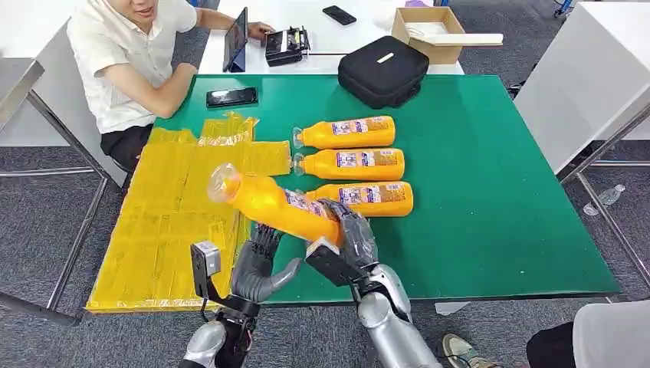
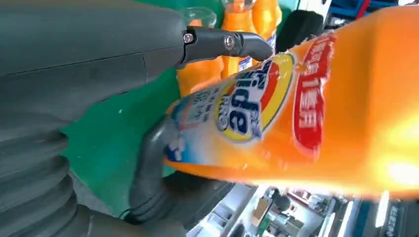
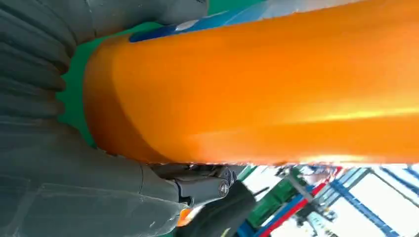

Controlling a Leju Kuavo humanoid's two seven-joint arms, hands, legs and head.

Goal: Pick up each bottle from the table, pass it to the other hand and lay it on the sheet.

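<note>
Four orange bottles in all: three bottles (image 1: 352, 162) lie in a row on the green table (image 1: 498, 199), caps to the left, and the fourth bottle (image 1: 276, 203) is lifted over the table's near edge, tilted, cap up-left toward the yellow sheet (image 1: 169, 222). The right hand (image 1: 349, 230) grips its base end. The left hand (image 1: 257, 264) sits under its middle, fingers spread; whether it grips is hard to tell. A seated person (image 1: 130, 54) is cut off at far left
</note>
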